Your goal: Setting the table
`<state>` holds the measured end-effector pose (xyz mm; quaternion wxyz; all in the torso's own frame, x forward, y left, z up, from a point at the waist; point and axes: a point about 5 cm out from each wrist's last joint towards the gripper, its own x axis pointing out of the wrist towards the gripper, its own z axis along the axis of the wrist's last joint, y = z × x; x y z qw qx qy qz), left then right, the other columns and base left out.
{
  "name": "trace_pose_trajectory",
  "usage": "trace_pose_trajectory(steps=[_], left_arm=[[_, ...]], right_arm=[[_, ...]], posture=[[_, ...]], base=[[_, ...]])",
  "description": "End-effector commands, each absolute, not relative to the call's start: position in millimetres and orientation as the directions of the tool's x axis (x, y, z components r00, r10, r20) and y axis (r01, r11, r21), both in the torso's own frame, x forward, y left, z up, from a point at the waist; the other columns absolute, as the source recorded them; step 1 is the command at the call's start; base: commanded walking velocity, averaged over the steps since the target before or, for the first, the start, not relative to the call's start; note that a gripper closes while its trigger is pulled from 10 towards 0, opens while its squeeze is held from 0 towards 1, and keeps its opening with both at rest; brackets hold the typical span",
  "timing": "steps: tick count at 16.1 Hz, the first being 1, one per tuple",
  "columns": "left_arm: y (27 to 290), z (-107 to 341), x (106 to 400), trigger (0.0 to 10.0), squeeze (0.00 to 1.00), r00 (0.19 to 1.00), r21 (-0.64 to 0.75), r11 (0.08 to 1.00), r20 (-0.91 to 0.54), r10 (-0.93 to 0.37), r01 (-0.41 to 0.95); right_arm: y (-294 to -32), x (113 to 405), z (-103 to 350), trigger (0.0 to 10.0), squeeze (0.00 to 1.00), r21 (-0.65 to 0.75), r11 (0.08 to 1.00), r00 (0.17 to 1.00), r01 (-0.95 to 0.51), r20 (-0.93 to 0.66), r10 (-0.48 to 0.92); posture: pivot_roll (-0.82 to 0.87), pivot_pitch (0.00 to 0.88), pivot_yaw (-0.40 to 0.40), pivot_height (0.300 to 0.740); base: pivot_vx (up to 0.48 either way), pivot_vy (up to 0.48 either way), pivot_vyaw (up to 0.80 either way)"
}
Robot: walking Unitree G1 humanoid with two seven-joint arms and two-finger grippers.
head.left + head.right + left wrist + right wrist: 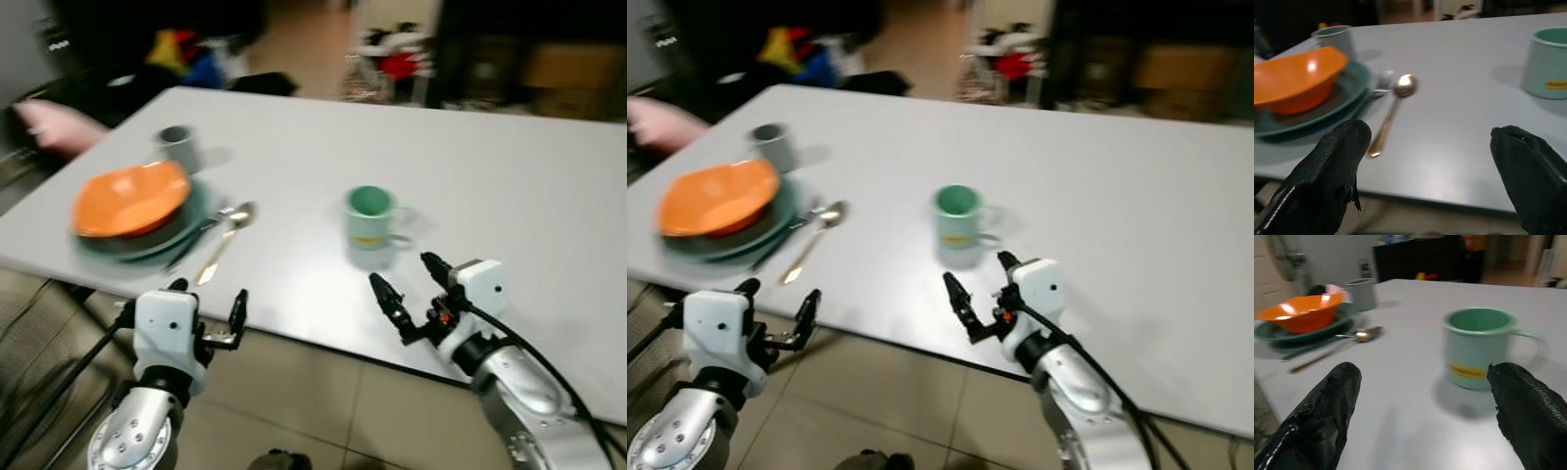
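Note:
An orange bowl (131,199) sits in a dark green plate (167,238) at the left of the white table (490,176). A gold spoon (225,240) and a fork (1382,84) lie just right of the plate. A grey cup (179,146) stands behind the bowl. A pale green mug (370,217) with a yellow label stands mid-table. My left gripper (208,299) is open at the near table edge, in front of the spoon. My right gripper (409,284) is open, hovering just in front of the mug.
A pink cushion lies at the far left table edge. Dark furniture and coloured clutter (186,54) lie beyond the table. Tiled floor (323,401) shows below the near edge. The table's right half is bare.

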<state>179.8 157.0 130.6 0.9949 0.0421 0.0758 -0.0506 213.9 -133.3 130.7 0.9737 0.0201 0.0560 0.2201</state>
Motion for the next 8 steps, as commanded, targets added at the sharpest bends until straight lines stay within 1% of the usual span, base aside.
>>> trace_pose_trajectory(steps=[1,2,3,4,5,6,7,8], left_arm=[[158,134,181,10.0,0.00,0.988,0.087,0.993,-0.137,-0.072,0.084],[161,134,178,10.0,0.00,0.990,0.062,0.997,-0.136,-0.044,0.053],[165,136,175,10.0,0.19,0.993,0.024,1.000,-0.121,-0.009,0.012],[166,137,174,10.0,0.19,0.993,0.022,1.000,-0.116,-0.003,0.005],[166,137,172,10.0,0.71,0.994,0.034,0.999,-0.112,-0.006,0.010],[164,134,170,10.0,0.87,0.992,0.054,0.998,-0.124,-0.030,0.037],[165,133,170,10.0,0.89,0.992,0.060,0.998,-0.126,-0.026,0.034],[164,136,170,10.0,1.00,0.993,0.044,0.999,-0.117,-0.025,0.031]], right_arm=[[-134,212,135,10.0,1.00,0.043,0.910,0.906,-0.412,-0.091,0.414],[-136,210,134,10.0,1.00,-0.008,0.915,0.911,-0.403,-0.102,0.400],[-140,208,134,10.0,1.00,-0.032,0.923,0.919,-0.383,-0.112,0.377],[-141,208,135,10.0,1.00,-0.034,0.926,0.922,-0.376,-0.113,0.370],[-145,209,138,10.0,1.00,-0.047,0.938,0.937,-0.344,-0.084,0.340],[-145,211,138,10.0,1.00,-0.054,0.936,0.935,-0.349,-0.082,0.344],[-145,212,137,10.0,1.00,-0.052,0.935,0.935,-0.350,-0.088,0.344],[-145,213,137,10.0,1.00,-0.034,0.941,0.938,-0.337,-0.092,0.333]], posture=[[-0.09,0.010,0.103,0.740],[-0.08,0.011,0.099,0.740],[-0.08,0.010,0.090,0.740],[-0.08,0.009,0.088,0.740],[-0.08,0.007,0.085,0.740],[-0.07,0.006,0.079,0.740],[-0.07,0.006,0.081,0.740],[-0.08,0.006,0.083,0.740]], base=[[0.000,0.000,0.80],[0.000,0.000,0.80],[0.000,0.000,0.80],[0.000,0.000,0.80],[0.000,0.000,0.80],[0.000,0.000,0.80],[0.000,0.000,0.80],[0.000,0.000,0.80]])
